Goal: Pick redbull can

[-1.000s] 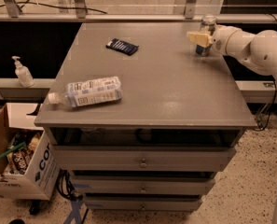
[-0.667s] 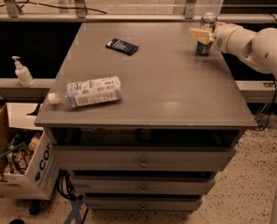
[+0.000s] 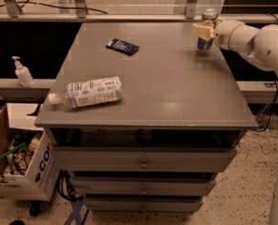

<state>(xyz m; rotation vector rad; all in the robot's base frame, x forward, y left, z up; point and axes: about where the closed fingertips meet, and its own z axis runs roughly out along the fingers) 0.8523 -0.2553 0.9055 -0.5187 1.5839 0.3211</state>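
Observation:
The redbull can [image 3: 205,42], blue and silver with a silver top, is held just above the far right corner of the grey table [image 3: 176,88]. My gripper [image 3: 205,30] comes in from the right on a white arm and is closed around the can's upper half. One pale fingertip [image 3: 200,30] lies across the can's front; the other is hidden behind the can. The can's base looks to be just above the table surface, and the can leans slightly.
A clear plastic bottle [image 3: 94,93] with a white label lies on its side near the table's front left. A flat dark blue packet [image 3: 123,46] lies at the back middle. A soap dispenser [image 3: 22,73] and a cardboard box [image 3: 17,172] are to the left. Drawers [image 3: 143,163] are below.
My gripper closed on the can and now holds it. The bottle and the packet have not moved.

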